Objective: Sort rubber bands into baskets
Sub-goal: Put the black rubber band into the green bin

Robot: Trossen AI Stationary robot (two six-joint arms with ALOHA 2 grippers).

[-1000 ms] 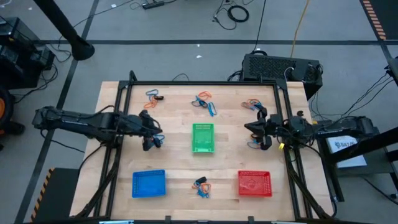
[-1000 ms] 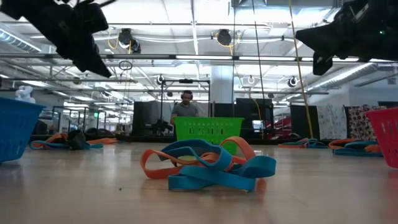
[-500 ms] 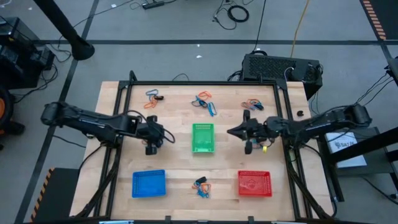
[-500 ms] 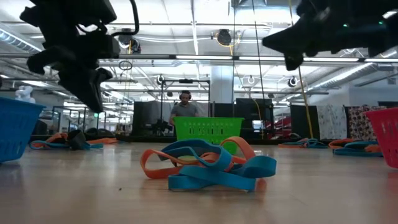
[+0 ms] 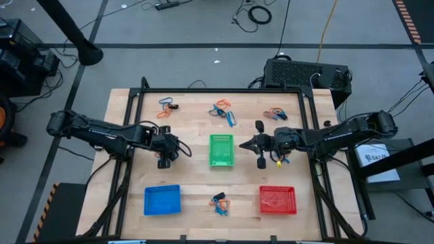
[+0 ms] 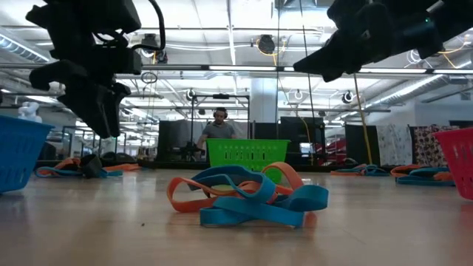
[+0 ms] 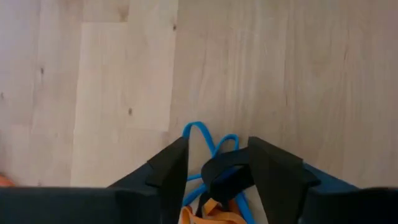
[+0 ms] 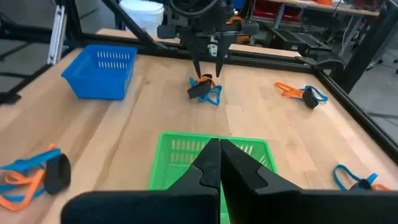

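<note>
Green basket [image 5: 221, 150] sits mid-table as the landmark. To its left, the left gripper [image 5: 165, 153] hangs with jaws apart over a small tangle of blue, black and orange rubber bands [image 7: 214, 180] on the wooden table [image 5: 190, 183]. To its right, the right gripper [image 5: 252, 144] hovers, fingers pressed together, empty.
</note>
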